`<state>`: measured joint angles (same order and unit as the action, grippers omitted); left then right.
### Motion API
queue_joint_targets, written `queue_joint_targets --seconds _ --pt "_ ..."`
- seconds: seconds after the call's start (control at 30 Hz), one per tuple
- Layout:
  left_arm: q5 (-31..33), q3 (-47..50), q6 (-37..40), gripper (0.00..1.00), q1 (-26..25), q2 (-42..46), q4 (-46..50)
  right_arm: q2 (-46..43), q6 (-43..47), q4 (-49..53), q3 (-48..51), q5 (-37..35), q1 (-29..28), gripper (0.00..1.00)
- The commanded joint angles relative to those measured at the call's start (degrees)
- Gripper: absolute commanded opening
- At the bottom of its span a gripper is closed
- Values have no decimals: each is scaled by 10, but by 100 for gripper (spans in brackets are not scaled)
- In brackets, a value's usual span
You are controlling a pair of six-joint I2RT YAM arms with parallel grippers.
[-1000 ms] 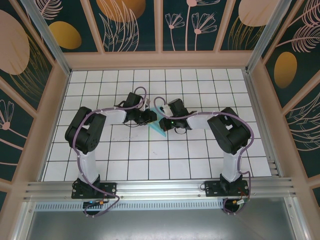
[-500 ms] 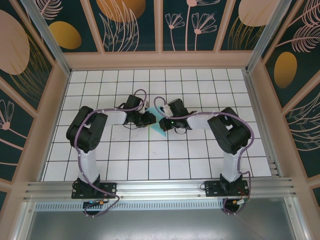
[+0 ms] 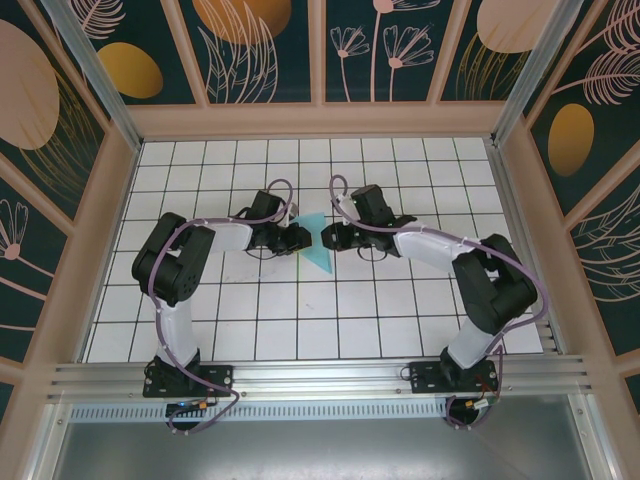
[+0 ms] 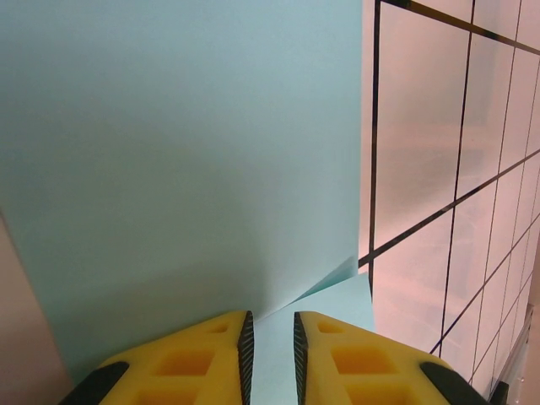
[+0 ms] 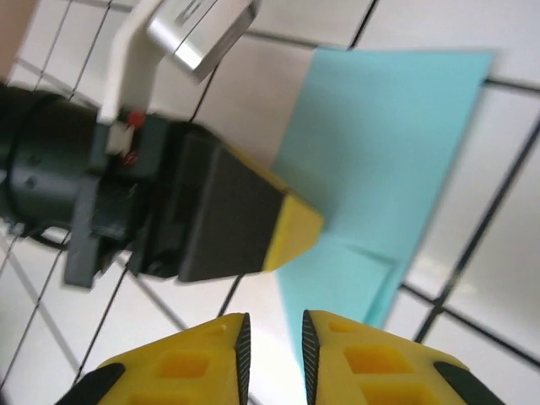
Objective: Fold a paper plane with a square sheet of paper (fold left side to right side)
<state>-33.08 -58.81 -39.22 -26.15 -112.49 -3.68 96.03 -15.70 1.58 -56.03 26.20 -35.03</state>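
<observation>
Lining white gridded table (image 3: pixel 400 300), floral walls (image 3: pixel 270 50).

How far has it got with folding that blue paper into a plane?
Early stage. The square sheet of paper shows at least one fold, a doubled layer near its edge. The left gripper presses on that edge; the right gripper hovers beside it, holding nothing. No narrow pointed dart with wings yet, so most folds remain.

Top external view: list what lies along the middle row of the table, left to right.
Left arm's black shoulder housing → left end effector → thin turquoise folded paper sheet → right end effector → right arm's black shoulder housing.
</observation>
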Motion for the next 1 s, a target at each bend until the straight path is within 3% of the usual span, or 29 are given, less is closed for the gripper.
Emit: queue_joint_targets --seconds 0.0,0.37,0.97 --pt "47 27 18 23 -3 -39 37 19 -54 4 8 73 -22 23" --pt "46 27 18 23 -3 -40 35 135 -52 60 -77 57 -36 22" --pt "57 27 26 22 -3 -45 43 147 -67 103 -46 32 -20 15"
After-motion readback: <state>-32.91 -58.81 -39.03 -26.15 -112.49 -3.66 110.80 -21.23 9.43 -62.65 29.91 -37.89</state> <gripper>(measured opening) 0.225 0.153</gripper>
